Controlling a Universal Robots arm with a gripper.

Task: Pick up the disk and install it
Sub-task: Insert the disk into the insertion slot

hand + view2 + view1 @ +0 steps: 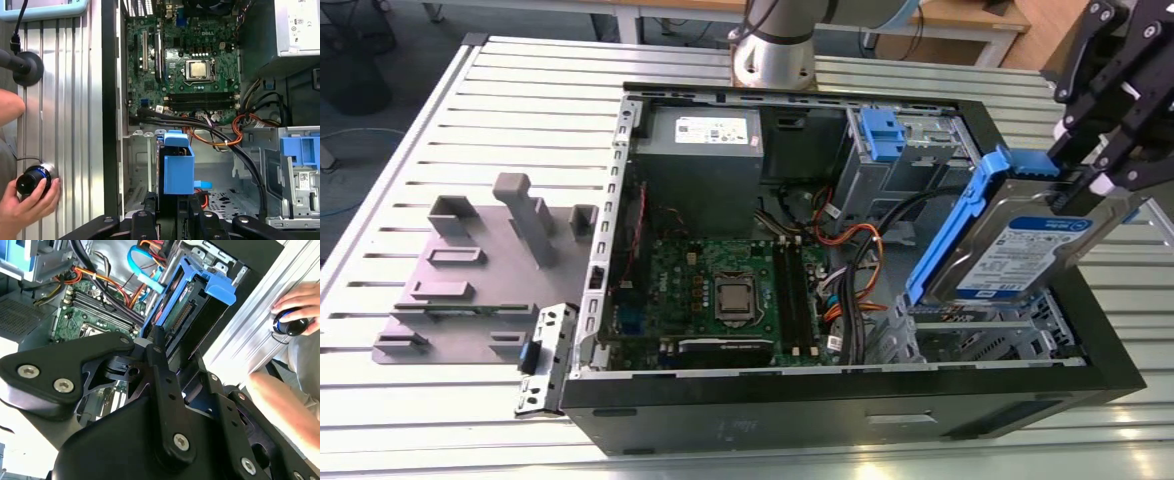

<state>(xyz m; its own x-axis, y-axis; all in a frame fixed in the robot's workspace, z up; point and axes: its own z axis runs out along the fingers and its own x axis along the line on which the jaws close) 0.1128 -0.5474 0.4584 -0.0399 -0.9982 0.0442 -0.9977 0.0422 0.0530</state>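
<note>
The pickup looks done and the carry to the mount is the step in hand. The gripper (1091,185) has its jaws pinching the upper end of the disk (1021,250), which hangs clear of the table (520,70), tilted, with its labelled face toward the exterior camera. It sits over the open case (854,410), at the exterior view's right, just above the bare metal cage (987,335) beside the motherboard (720,290). Whether its lower end touches the cage I cannot tell. In the first wrist view the disk's blue rail (178,165) stands end-on over the cage's perforated floor (222,200), with black and orange cables (225,135) running close by. By my judgement, seating it calls for squaring the tilted disk to the cage guides so both rails enter together, keeping its end clear of those cables and holding the grip firm against twisting. A person's hand (30,195) rests on a knob at the table's edge, well apart from the case.
</note>
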